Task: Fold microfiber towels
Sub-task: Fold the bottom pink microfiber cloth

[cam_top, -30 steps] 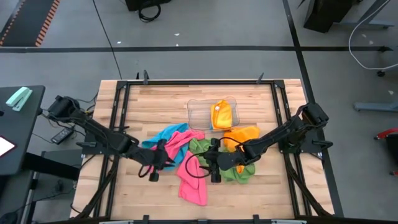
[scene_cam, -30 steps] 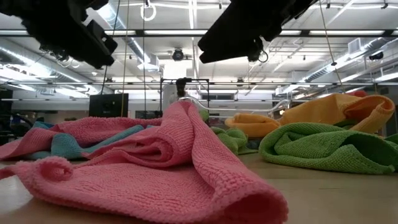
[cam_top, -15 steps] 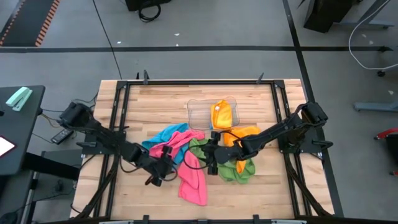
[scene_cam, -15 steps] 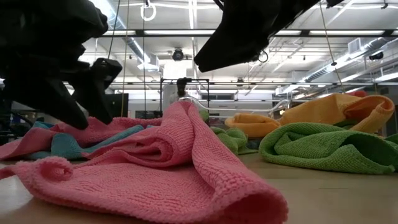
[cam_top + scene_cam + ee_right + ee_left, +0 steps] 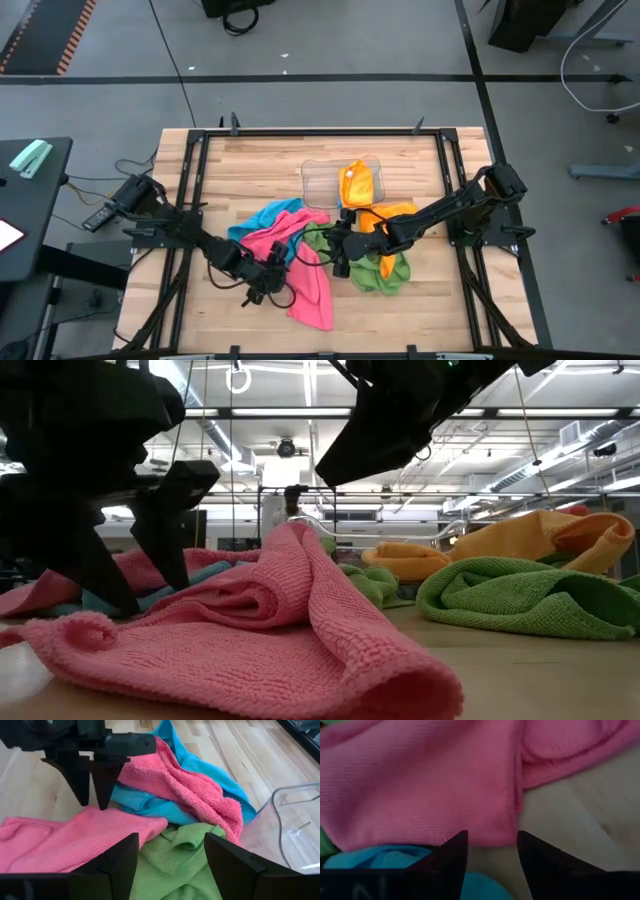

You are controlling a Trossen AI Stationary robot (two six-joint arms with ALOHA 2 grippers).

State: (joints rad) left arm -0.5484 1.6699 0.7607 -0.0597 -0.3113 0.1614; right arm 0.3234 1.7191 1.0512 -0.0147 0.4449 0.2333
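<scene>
The left gripper (image 5: pixel 272 283) is hovering with fingers (image 5: pixel 82 782) parted and holding nothing, over the near edge of a pink towel (image 5: pixel 310 285) beside a blue towel (image 5: pixel 270 215). The right gripper (image 5: pixel 338 250) is waiting partly open over a green towel (image 5: pixel 385 272). Towels are lying mid-tabletop (image 5: pixel 250 160).
</scene>
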